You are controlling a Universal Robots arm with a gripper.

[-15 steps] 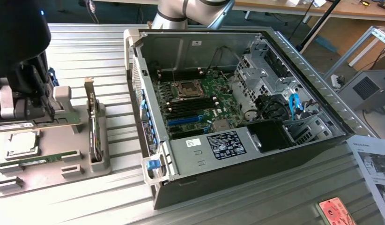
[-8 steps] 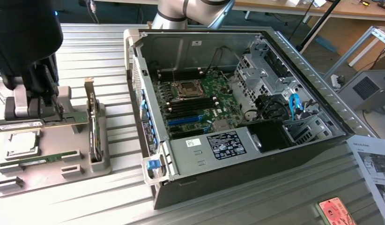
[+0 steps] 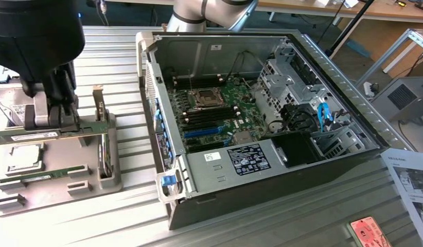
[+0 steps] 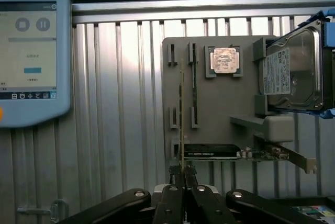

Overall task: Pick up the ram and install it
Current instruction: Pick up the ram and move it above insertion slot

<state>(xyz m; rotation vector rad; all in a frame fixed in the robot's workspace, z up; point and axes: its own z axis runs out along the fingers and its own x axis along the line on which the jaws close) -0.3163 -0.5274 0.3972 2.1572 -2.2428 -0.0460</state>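
Note:
The ram (image 3: 88,128) is a thin green stick held level, a little above the grey parts tray (image 3: 60,159) at the exterior view's left. My gripper (image 3: 57,122) is shut on its middle. The wrist view shows the ram (image 4: 181,109) edge-on as a narrow line rising from between the closed fingers of my gripper (image 4: 182,174), over the tray (image 4: 220,109). The open computer case (image 3: 266,154) lies at the centre of the exterior view, with its green motherboard (image 3: 232,103) and black memory slots (image 3: 210,116) exposed.
On the tray lie a second green stick (image 3: 43,176), a processor (image 4: 225,59), a silver hard drive (image 4: 290,75) and a card with a metal bracket (image 4: 261,155). A blue-framed tablet (image 4: 31,56) rests on the ribbed metal table. Papers (image 3: 410,180) lie at the exterior view's right.

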